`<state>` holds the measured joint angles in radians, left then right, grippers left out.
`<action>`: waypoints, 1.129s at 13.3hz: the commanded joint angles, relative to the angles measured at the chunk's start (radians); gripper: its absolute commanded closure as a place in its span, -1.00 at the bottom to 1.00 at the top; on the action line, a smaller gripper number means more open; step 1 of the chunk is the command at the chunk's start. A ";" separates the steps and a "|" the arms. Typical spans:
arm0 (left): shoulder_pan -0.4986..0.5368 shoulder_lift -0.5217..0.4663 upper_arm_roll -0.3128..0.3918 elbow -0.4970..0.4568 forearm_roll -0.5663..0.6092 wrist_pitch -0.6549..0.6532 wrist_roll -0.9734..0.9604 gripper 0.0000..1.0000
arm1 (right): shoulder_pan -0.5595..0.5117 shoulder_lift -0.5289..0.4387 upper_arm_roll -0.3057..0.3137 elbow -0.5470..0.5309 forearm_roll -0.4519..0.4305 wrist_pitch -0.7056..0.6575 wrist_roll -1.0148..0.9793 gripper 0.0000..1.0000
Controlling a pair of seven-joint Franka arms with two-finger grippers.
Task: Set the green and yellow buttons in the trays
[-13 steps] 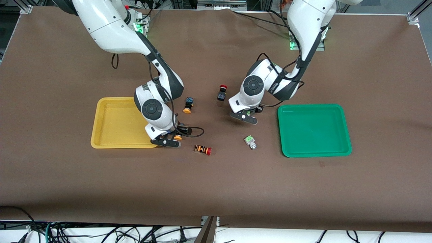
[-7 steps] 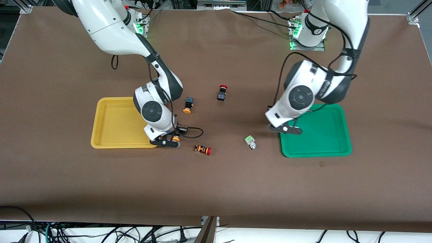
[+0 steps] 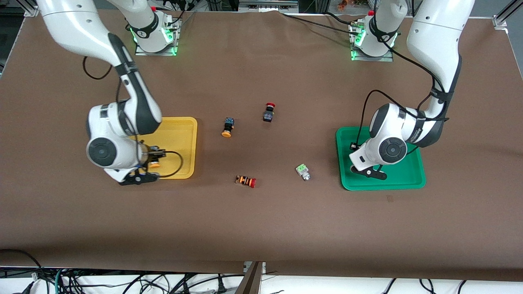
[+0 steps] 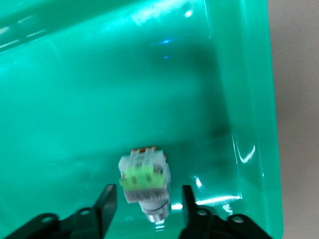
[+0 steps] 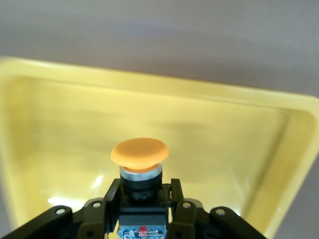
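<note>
Light: bright, even, overhead | Shadows: soft beneath arms on counter (image 3: pixel 261 228) | Glare: white streaks on green tray (image 4: pixel 239 74) | Blur: both wrist views soft

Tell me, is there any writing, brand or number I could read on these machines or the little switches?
None can be read.
Left arm: white lettering on the dark wrist band, too small to read.
Yellow-capped switch in the right pincer, over the yellow tray: small blue and red label, too blurred to read.

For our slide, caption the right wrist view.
Right pincer holds orange-capped button above yellow tray.
</note>
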<state>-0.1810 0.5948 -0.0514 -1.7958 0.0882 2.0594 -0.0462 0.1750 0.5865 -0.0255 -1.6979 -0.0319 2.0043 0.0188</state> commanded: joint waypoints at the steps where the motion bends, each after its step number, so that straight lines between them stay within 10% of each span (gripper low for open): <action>1: -0.014 -0.064 -0.039 0.056 -0.001 -0.022 -0.029 -1.00 | 0.004 -0.059 -0.040 -0.193 -0.013 0.140 -0.043 1.00; 2: -0.017 -0.061 -0.076 0.105 -0.014 -0.024 -0.099 -1.00 | 0.001 -0.060 -0.044 -0.197 -0.005 0.146 -0.030 0.24; 3: -0.031 -0.047 -0.085 0.149 -0.024 -0.025 -0.198 -1.00 | 0.003 -0.066 -0.041 -0.174 -0.002 0.130 -0.020 -0.99; 10: -0.225 0.196 -0.082 0.404 -0.125 0.022 -0.774 -1.00 | 0.069 -0.016 0.301 -0.085 0.038 0.120 0.637 -1.00; 15: -0.250 0.252 -0.082 0.375 -0.117 0.171 -0.828 -1.00 | 0.132 0.068 0.371 -0.115 0.041 0.270 0.826 -1.00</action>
<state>-0.4089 0.8279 -0.1405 -1.4452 -0.0195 2.2164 -0.8389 0.3092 0.6378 0.3177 -1.8065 -0.0017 2.2347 0.7758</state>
